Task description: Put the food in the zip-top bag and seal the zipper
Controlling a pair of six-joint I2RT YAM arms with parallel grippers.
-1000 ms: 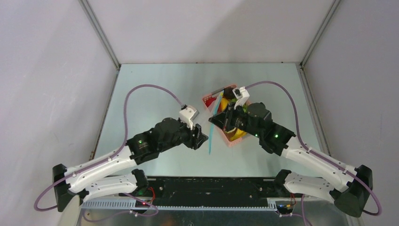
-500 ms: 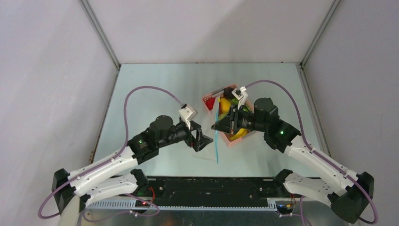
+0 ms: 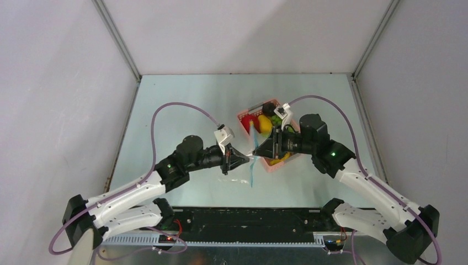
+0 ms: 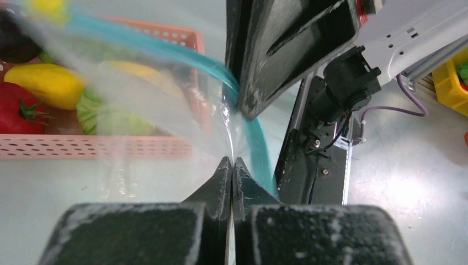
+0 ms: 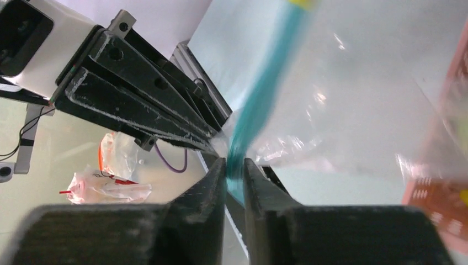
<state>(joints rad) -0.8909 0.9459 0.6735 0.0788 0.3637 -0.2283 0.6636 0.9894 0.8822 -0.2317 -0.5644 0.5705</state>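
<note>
Clear film of the zip-top bag (image 5: 353, 105) is being held up between the two pincers at the middle of the top view, just left of the pink basket (image 3: 269, 167). Whether its lower edge is touching the counter (image 3: 182, 110) cannot be told. The zipper (image 4: 258, 144), a teal strip, is being seen running steeply down the frame through the gap between the two arms; in both wrist views it is blurred.

The left pincer (image 4: 232, 168) is being kept pressed together on the clear film just beside the teal strip, its fingertips meeting at the lower centre of the left wrist view. The right pincer (image 5: 235, 168) is being kept clamped on the zipper itself, with the strip passing between its two fingers. The two pincers are being held tip to tip, very near each other.

The food is being kept in the basket, outside the bag: a red fruit (image 3: 249, 122), a yellow piece (image 3: 265, 124) and a dark piece (image 3: 269, 107) toward the upper part of the basket, and a pale green cabbage (image 4: 105, 113) being seen through the film in the left wrist view.
</note>
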